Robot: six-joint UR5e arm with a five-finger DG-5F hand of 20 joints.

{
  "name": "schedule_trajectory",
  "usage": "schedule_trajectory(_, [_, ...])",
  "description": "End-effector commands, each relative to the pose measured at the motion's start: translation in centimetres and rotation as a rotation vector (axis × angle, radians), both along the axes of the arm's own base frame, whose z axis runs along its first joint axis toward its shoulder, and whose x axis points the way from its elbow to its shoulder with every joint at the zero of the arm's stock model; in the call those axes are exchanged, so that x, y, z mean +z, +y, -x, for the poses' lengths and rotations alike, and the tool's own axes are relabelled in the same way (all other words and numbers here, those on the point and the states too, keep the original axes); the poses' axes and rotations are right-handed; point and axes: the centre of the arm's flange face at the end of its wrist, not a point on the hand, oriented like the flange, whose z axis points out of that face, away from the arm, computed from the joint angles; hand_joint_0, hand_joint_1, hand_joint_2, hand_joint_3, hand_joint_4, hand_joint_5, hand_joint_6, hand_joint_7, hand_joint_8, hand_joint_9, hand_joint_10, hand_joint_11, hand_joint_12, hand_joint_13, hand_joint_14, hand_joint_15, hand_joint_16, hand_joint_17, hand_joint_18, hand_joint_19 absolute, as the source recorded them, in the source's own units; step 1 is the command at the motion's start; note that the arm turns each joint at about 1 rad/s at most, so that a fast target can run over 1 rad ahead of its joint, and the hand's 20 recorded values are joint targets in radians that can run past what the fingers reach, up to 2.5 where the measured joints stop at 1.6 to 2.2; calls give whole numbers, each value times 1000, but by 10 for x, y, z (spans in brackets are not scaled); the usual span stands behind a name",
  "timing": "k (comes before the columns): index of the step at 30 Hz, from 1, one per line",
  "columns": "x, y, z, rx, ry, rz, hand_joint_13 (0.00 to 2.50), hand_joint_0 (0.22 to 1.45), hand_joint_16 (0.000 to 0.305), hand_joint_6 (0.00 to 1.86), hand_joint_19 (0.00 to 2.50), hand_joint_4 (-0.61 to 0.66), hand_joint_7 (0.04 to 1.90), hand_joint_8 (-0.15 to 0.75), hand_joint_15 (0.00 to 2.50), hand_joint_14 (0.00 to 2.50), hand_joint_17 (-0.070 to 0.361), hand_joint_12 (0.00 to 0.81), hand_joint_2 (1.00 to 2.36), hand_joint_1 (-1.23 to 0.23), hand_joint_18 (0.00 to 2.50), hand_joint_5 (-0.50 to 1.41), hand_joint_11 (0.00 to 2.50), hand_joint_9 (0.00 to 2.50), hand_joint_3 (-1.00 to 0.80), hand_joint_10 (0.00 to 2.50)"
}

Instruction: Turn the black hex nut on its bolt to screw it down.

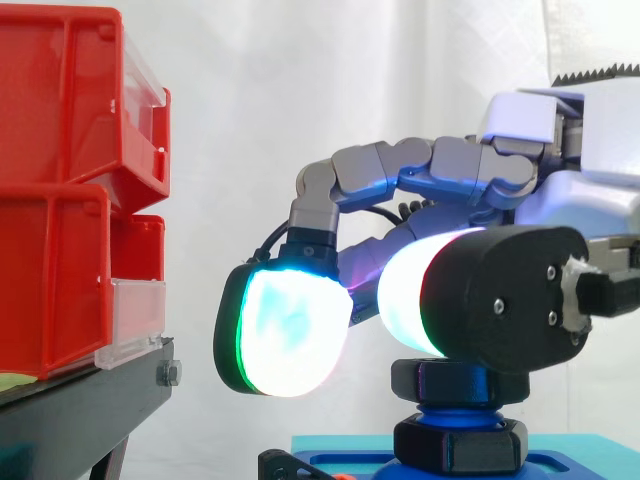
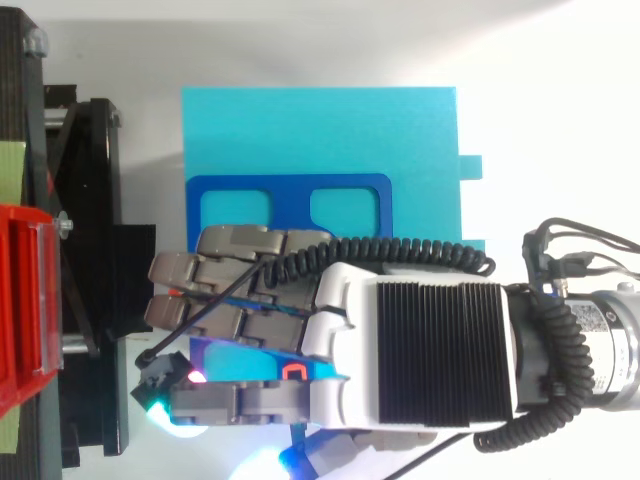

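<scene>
Black hex nut (image 1: pixel 452 382) above cyan base (image 2: pixel 320 130), white curtain (image 1: pixel 300 80) behind.

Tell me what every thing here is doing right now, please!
hand: right over the nut; half open, holding nothing.
black hex nut: on its bolt, not screwed down yet, blue thread showing under it.
bolt: standing upright on the teal base.
red bins: stacked on the black stand.

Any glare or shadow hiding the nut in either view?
Side view: the hand's glow blows out to white, yet the black nut under it stays visible. Top view: glow spills at the bottom edge; the hand, not glare, lies over the nut; no harsh shadows on the turquoise block.
</scene>
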Motion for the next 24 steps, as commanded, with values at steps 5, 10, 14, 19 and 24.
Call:
schedule_trajectory(5, [-3, -14, 0, 21, 13, 41, 450, 516, 43, 506, 195, -123, 1193, 218, 0, 0, 98, 279, 1000, -337, 401, -87, 148, 610, -500, 5])
schedule_trajectory(10, [-3, -26, 1, 33, 18, 63, 449, 517, 43, 506, 191, -144, 1210, 217, 0, 0, 97, 278, 1000, -323, 404, -79, 140, 621, -500, 5])
schedule_trajectory(14, [-4, -32, 1, 51, 20, 70, 448, 520, 43, 505, 193, -124, 1225, 215, 0, 0, 97, 277, 1000, -281, 391, -69, 133, 620, -500, 5])
schedule_trajectory(19, [-4, -41, 2, 55, 22, 85, 442, 512, 44, 504, 200, -77, 1240, 216, 0, 0, 98, 279, 1000, -180, 379, -56, 136, 626, -500, 5])
schedule_trajectory(24, [-3, -44, 2, 65, 22, 91, 437, 504, 45, 503, 201, -59, 1251, 221, 0, 0, 101, 283, 1000, -136, 369, -52, 129, 630, -500, 5])
